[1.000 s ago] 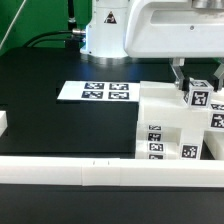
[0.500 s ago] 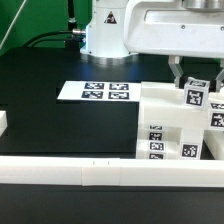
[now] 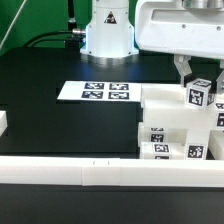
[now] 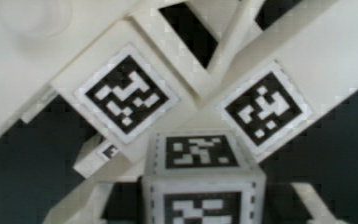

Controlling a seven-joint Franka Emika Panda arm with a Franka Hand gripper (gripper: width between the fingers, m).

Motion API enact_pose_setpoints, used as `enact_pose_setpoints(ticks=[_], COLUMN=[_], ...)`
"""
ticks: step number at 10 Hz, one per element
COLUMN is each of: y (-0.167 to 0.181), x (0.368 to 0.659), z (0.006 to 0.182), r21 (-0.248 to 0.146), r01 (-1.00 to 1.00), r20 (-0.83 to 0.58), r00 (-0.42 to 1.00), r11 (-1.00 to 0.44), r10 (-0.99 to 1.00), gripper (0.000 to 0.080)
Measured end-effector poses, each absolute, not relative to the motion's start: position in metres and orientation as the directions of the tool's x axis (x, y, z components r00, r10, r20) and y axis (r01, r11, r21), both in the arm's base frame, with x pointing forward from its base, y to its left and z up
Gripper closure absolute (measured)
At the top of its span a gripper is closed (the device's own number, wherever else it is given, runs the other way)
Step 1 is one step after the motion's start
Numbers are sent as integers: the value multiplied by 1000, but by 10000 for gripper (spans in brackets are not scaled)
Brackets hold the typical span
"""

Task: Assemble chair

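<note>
The arm's two-finger gripper is sitting at about 2 o'clock in the exterior view, grey fingers pointing down on either side of a small white plastic chair part with a square black-and-white tag on its face. It looks clamped on that piece, though the contact itself is hard to see. From the wrist view you get two tagged slanted white faces meeting in a V, plus a blocky tagged post under them, all smooth matte plastic with crisp edges.

Just below the gripper, the chunky white chair assembly sits at roughly 4 o'clock on the black matte table, a stepped blocky shape; I count five tags on its near face, two more off at the edge.

Out at 9 o'clock from there, the thin flat white marker board lies flat with four tags in a two-by-two grid. A long low white border rail runs across at 6 o'clock.
</note>
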State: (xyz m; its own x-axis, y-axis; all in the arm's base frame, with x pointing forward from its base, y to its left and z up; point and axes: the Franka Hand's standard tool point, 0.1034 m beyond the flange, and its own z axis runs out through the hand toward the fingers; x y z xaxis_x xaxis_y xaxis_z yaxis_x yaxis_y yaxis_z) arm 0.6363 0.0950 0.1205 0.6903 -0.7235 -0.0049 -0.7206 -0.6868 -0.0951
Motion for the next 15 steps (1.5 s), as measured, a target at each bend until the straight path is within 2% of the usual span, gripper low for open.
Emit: enact_pose_setpoints(ticks=[1,2,3,4,5,6,7,8,12,13,14,15], y=[92,90,92,97,99,99,100,103,102,102,100,99], x=[639,638,638,639,639,638,638,640,639,634,638,640], z=[121,121,120,120,120,119,120,121,119,118,119,119], r21=[-135,-155,-167,-175,-175,-176,-177,-180,-184,-122,-91,-82], r01=[-802,-850,-943,-969,-969,-963,-954,-943,-819,-717,-578,-477], r20=[-23,-24,-64,-83,-84,-78,-72,-67,-14,-7,23,32], r00=[590,513,302,193,189,222,257,297,555,692,813,876], r11=[-582,-503,-288,-176,-172,-206,-241,-282,-543,-686,-811,-875], r10=[-807,-858,-951,-978,-978,-972,-964,-952,-832,-722,-582,-481], gripper=[517,517,517,517,516,516,324,188,152,151,151,151])
